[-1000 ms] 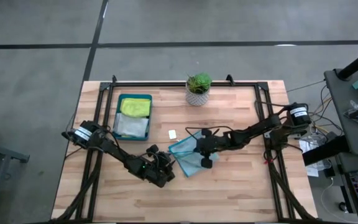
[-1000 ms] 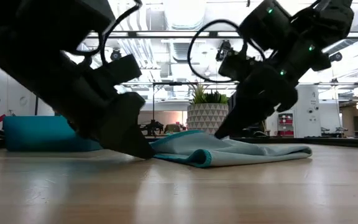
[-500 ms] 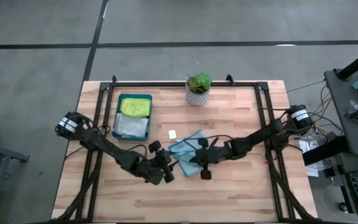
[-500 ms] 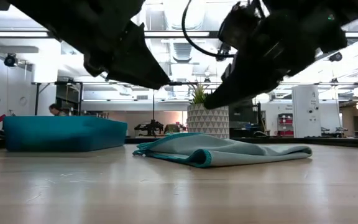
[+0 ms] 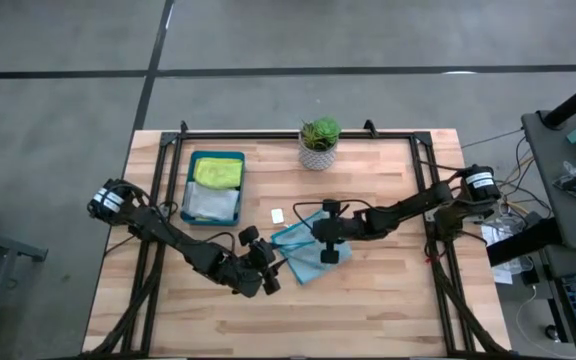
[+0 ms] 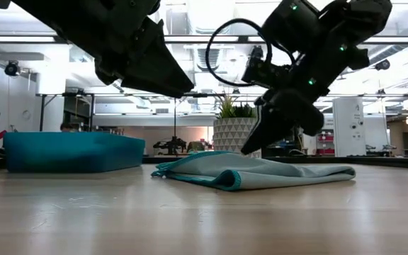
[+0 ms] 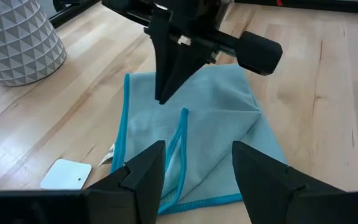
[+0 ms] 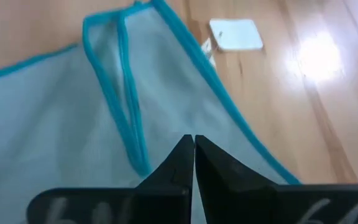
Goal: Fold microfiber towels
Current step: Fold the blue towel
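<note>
Left gripper [image 5: 268, 272] lifted off light teal towel [image 5: 303, 250], jaws parted, empty. Right gripper [image 6: 250, 147] clenched, empty, hovering above centre-frame towel. Fold unfinished.

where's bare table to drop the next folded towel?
Free: the front strip of table near its edge, the right end past the right arm, and the back corner right of the plant. Crowded: the middle, where the light teal towel lies under both grippers, left open, right shut, beside a white card; the tray fills the back left.
</note>
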